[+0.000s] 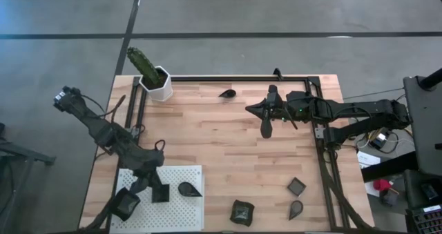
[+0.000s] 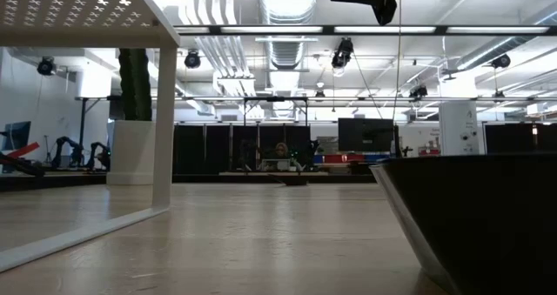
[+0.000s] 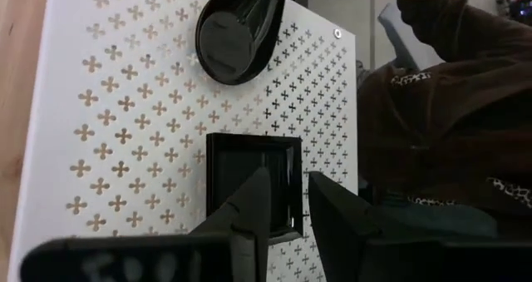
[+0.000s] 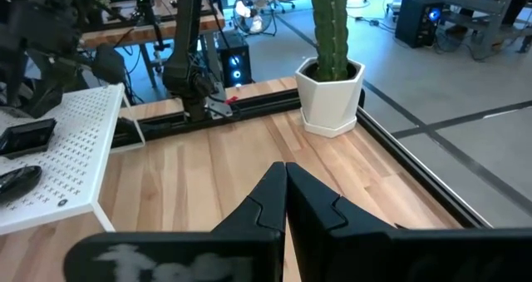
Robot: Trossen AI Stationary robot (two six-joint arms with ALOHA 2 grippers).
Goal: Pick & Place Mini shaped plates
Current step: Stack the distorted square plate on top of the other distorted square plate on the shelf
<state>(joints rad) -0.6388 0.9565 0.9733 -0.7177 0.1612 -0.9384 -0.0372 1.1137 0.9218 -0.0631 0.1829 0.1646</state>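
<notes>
Two plates on white board [image 1: 181, 205] | left hand [image 3: 287, 200] apart over square plate [image 3: 249, 178] | right hand [image 4: 285, 190] together

My overhead camera looks straight down, my low one level across the table [image 1: 228, 144], and my wrist cameras sit close; the left wrist and overhead views share the white board [image 3: 125, 107].

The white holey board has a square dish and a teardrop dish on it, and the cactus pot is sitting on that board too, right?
Not quite. The square dish and teardrop dish do lie on the white board, but the cactus pot does not. It stands on the wooden table at the far corner, well apart from the board. The high view shows this.
</notes>
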